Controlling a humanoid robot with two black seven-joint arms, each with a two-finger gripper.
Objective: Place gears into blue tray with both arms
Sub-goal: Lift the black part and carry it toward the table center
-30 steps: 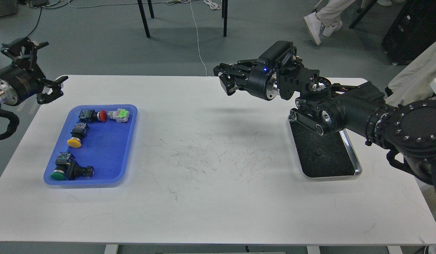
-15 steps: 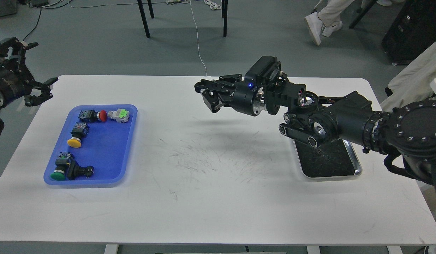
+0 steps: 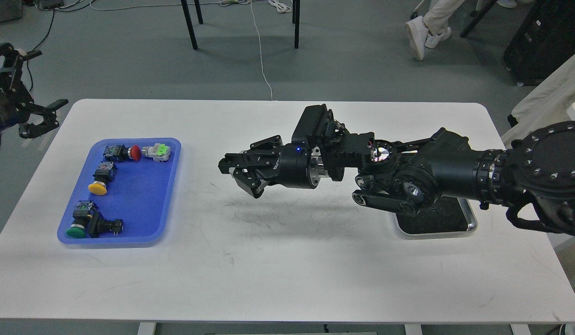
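Right gripper [image 3: 240, 174] hangs over mid-table, fingers nearly closed; whether they pinch a gear, cannot tell. Left gripper [image 3: 24, 116] fingers spread, off the far-left corner. Blue tray [image 3: 168, 186] left, holding switches [image 3: 101, 179]. No gear discernible. Gears likely light, stiff, slippery: pinch across the rim.
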